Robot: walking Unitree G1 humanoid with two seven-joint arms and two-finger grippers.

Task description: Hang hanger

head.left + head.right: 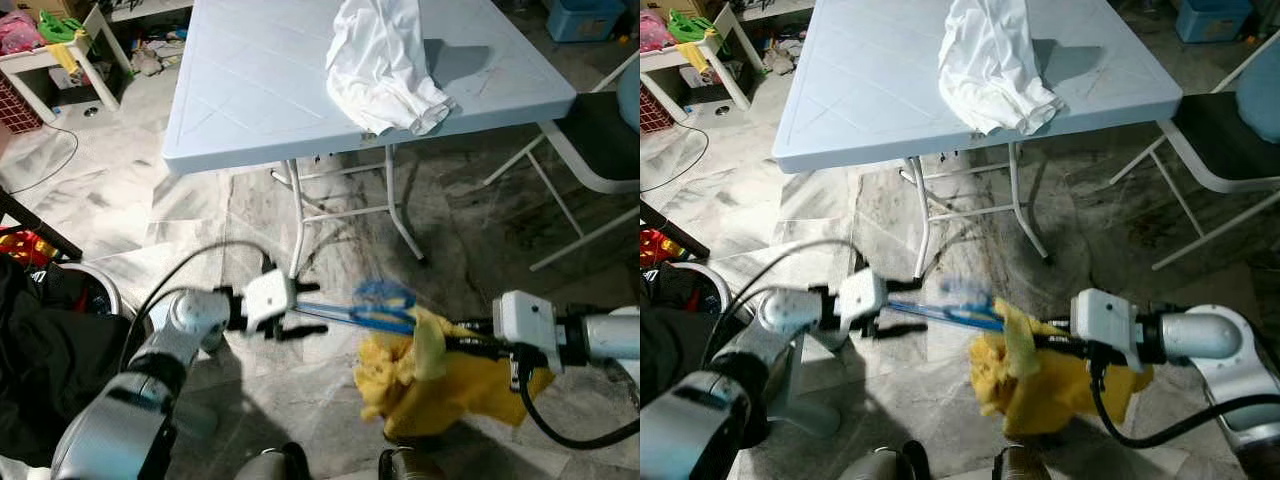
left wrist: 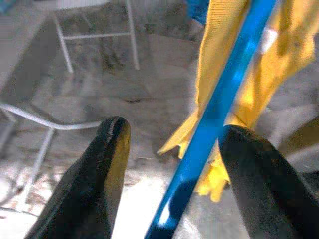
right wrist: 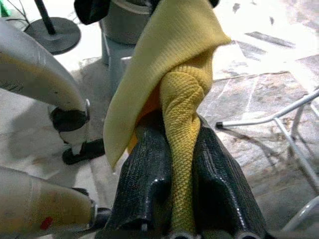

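While the robot stands on the marble floor in front of the pale blue desk, both arms reach toward each other below the desk's near edge. The left hand has its two black fingers spread, with the blue hanger running between them and lying against one finger. The hanger stretches from the left hand toward the right hand, its hook end blurred. The right hand is pinching a fold of the yellow knitted garment, its fingers pressed on the cloth from both sides. The garment hangs down from the right hand to just above the floor, nearer the robot than the desk's white folding legs. On the desk, near its front edge, lies a crumpled white cloth. A dark-seated chair stands beside the desk on the robot's right.
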